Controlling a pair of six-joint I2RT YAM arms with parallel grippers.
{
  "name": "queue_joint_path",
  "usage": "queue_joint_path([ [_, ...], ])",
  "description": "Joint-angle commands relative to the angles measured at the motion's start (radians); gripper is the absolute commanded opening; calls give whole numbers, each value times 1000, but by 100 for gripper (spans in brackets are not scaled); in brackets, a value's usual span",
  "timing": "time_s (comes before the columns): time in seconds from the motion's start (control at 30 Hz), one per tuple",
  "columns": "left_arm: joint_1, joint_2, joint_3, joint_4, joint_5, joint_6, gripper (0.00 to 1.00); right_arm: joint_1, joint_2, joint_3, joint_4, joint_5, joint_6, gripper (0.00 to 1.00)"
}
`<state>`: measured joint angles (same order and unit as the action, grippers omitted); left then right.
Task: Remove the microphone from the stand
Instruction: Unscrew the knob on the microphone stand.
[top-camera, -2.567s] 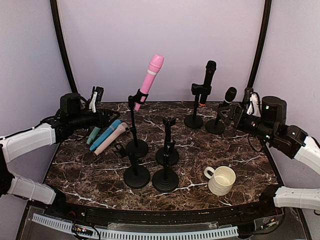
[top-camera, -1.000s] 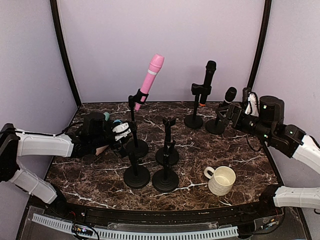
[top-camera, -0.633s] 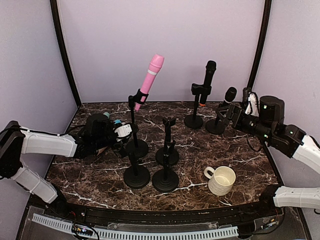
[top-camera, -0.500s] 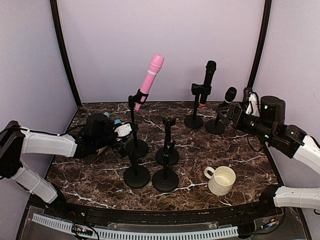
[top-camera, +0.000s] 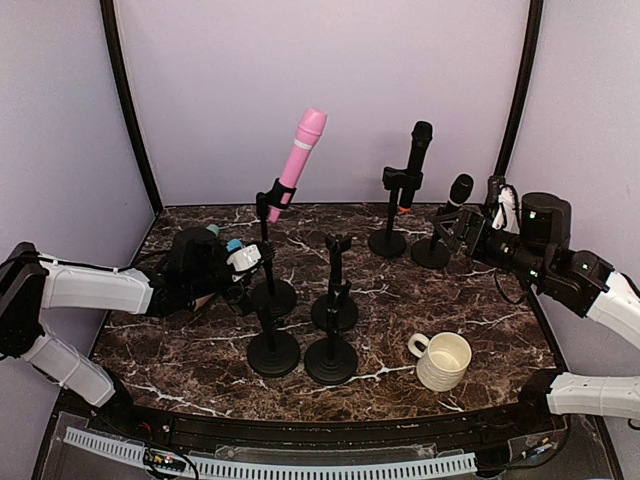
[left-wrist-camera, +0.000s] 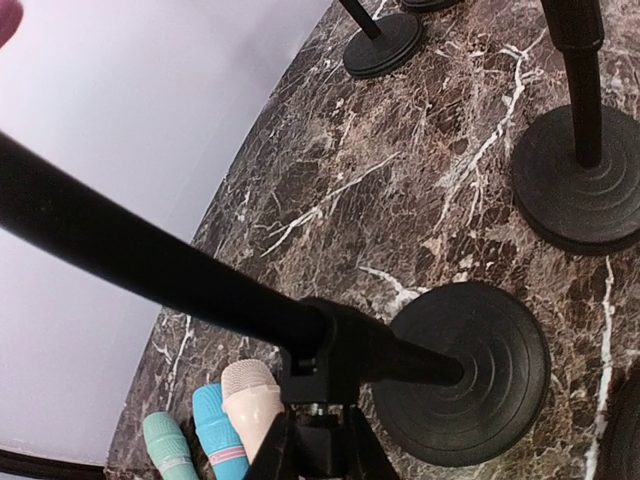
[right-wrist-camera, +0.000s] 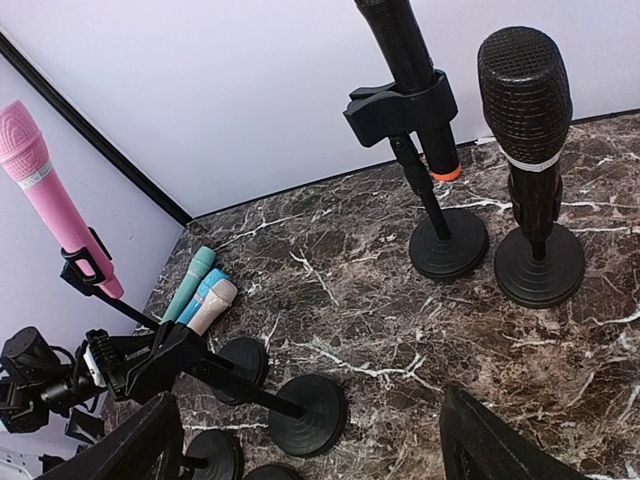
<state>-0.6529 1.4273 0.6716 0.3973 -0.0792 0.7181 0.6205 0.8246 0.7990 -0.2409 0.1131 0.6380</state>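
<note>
Okay, our left jaws are clamped low on the tall thin black stand (top-camera: 265, 240), whose clip holds the bright pink handheld microphone (top-camera: 297, 160) tilted up top. Right jaws hang wide apart, empty. We reckon: pin that base to the brown marble desk (top-camera: 400, 300), then pull the mic out along its own axis.

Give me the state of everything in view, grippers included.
pink microphone: clipped, tilted.
left gripper: shut on pink microphone's stand.
right gripper: open, empty.
tall black microphone: clipped, tilted.
short black microphone: mounted, tilted.
loose microphones: lying flat.
spare stands: empty.
mug: upright, looks empty.
</note>
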Motion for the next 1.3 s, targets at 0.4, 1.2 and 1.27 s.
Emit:
queue_joint_path([
  [0.4, 77, 17, 82, -278, 337, -305, 8, -5, -23, -15, 32, 0, 10, 90],
  [1.2, 245, 183, 215, -467, 812, -547, 17, -5, -25, -21, 29, -7, 15, 90],
  [1.27, 245, 166, 216, -451, 801, -552, 31, -5, -25, -20, 29, -6, 15, 90],
])
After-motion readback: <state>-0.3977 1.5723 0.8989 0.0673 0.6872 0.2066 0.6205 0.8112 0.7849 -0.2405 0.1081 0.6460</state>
